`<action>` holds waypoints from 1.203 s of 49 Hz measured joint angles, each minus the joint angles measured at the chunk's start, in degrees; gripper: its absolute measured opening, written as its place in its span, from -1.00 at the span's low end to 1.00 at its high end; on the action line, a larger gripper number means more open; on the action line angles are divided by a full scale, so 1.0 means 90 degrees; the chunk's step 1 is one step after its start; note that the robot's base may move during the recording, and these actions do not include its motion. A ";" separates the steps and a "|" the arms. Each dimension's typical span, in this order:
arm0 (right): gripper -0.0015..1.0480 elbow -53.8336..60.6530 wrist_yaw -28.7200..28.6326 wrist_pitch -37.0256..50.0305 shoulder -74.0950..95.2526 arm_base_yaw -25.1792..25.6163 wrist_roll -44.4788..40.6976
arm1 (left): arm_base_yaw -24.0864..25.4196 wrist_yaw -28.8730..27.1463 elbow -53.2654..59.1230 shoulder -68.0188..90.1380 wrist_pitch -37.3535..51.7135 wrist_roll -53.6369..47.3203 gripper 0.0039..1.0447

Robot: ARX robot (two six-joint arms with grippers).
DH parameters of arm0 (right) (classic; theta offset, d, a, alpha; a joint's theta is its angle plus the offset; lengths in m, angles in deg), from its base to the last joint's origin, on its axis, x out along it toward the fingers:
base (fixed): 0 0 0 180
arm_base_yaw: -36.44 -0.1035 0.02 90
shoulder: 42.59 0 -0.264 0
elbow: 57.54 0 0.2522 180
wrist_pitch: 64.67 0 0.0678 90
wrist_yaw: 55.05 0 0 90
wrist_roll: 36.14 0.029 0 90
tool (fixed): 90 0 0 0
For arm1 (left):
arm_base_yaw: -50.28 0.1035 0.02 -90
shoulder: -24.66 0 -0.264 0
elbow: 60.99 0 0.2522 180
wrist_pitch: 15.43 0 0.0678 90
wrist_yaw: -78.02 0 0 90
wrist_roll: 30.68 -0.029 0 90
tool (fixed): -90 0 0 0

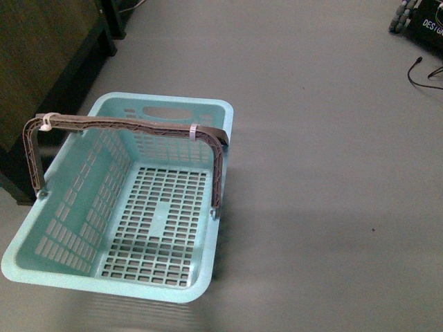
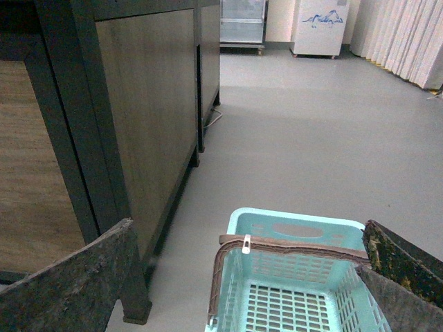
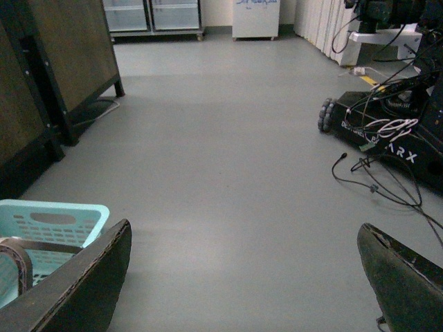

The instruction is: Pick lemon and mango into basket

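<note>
The pale teal basket (image 1: 83, 207) stands on the grey floor at the left of the front view, its brown handle (image 1: 131, 126) raised across it, and nothing lies in it. The left wrist view shows the basket (image 2: 277, 232) below and ahead of my open left gripper (image 2: 250, 277). From the right wrist, only a corner of the basket (image 3: 59, 221) shows beside my open right gripper (image 3: 243, 273), which hangs over bare floor. Neither gripper holds anything. Lemon and mango are out of view. No arm shows in the front view.
Dark wooden cabinets (image 2: 138, 117) stand close to the left of the basket. Another robot base with loose cables (image 3: 387, 138) sits on the floor to the right. Grey floor (image 1: 325, 173) stretches right of the basket. Fridges (image 3: 152, 15) line the far wall.
</note>
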 joint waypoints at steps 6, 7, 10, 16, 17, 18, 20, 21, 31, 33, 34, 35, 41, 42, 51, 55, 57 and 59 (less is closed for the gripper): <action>0.83 0.0000 0.0000 0.0000 0.0000 0.0000 0.0000 | 0.0000 0.0000 0.0000 0.0000 0.0000 0.0000 0.87; 0.83 0.0000 0.0000 0.0000 0.0000 0.0000 0.0000 | 0.0000 0.0000 0.0000 0.0000 0.0000 0.0000 0.87; 0.83 0.0000 0.0000 0.0000 0.0000 0.0000 0.0000 | 0.0000 0.0000 0.0000 0.0000 0.0000 0.0000 0.87; 0.83 0.0000 0.0000 0.0000 0.0000 0.0000 0.0000 | 0.0000 0.0000 0.0000 0.0000 0.0000 0.0000 0.87; 0.83 0.0000 0.0000 0.0000 0.0000 0.0000 0.0000 | 0.0000 0.0000 0.0000 0.0000 0.0000 0.0000 0.87; 0.83 0.0000 0.0000 0.0000 0.0000 0.0000 0.0000 | 0.0000 0.0000 0.0000 0.0000 0.0000 0.0000 0.87; 0.83 0.0000 0.0000 0.0000 0.0000 0.0000 0.0000 | 0.0000 0.0000 0.0000 0.0000 0.0000 0.0000 0.87; 0.83 0.0000 0.0000 0.0000 0.0000 0.0000 0.0000 | 0.0000 0.0000 0.0000 0.0000 0.0000 0.0000 0.87; 0.83 0.0000 0.0000 0.0000 0.0000 0.0000 0.0000 | 0.0000 0.0000 0.0000 0.0000 0.0000 0.0000 0.87; 0.83 0.0000 0.0000 0.0000 0.0000 0.0000 0.0000 | 0.0000 0.0000 0.0000 0.0000 0.0000 0.0000 0.87; 0.83 0.0000 0.0000 0.0000 0.0000 0.0000 0.0000 | 0.0000 0.0000 0.0000 0.0000 0.0000 0.0000 0.87; 0.83 0.0000 0.0000 0.0000 0.0000 0.0000 0.0000 | 0.0000 0.0000 0.0000 0.0000 0.0000 0.0000 0.87; 0.83 0.0000 0.0000 0.0000 0.0000 0.0000 0.0000 | -0.0121 -0.0724 -0.0542 0.0801 -0.1481 0.0933 0.87; 0.83 0.0000 -0.0002 0.0000 0.0000 0.0000 -0.0002 | -0.0102 -0.0755 -0.0588 0.0911 -0.1625 0.1127 0.87; 0.83 0.0000 0.0000 0.0000 0.0000 0.0000 0.0000 | 0.0886 -0.0187 -0.0648 0.2064 -0.1472 0.2378 0.87; 0.83 0.0000 0.0000 0.0000 0.0000 0.0000 0.0000 | 0.1129 -0.0109 -0.0627 0.3101 -0.0330 0.2628 0.87; 0.83 0.0000 0.0000 0.0000 0.0000 0.0000 0.0000 | 0.1083 -0.0044 -0.0627 0.3711 0.0301 0.2778 0.87; 0.83 0.0000 0.0000 0.0000 0.0000 0.0000 0.0000 | 0.1013 0.0022 -0.0629 0.4245 0.0814 0.2958 0.87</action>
